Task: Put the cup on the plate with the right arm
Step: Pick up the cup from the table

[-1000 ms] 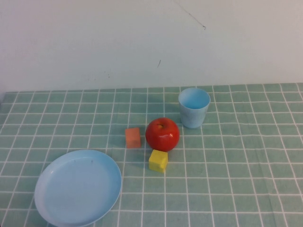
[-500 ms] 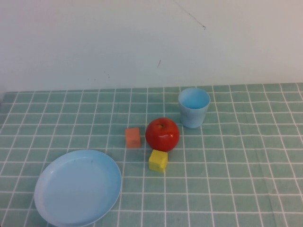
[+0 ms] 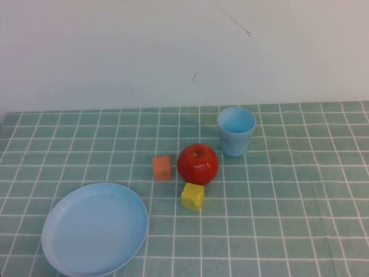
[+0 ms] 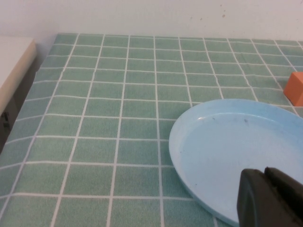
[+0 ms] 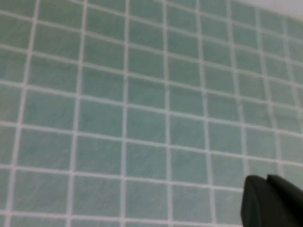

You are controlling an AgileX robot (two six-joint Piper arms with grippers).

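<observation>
Reaching hasn't begun: cup point(image 3: 236, 131) stands upright toward the desk's far edge, plate point(image 3: 95, 228) at its near-left corner. Right gripper point(image 5: 274, 201) clenched over bare desk point(image 5: 118, 109); left gripper point(image 4: 270, 197) clenched beside the plate. Next, right gripper must open and approach the cup.

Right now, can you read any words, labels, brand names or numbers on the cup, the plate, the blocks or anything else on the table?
None: no view shows any readable text.
cup: plain light blue.
plate: plain, only a tiny dark speck.
apple, orange block, yellow block: unmarked.
left claw, over the plate's edge, and right claw, shut above bare tablecloth: no lettering.
</observation>
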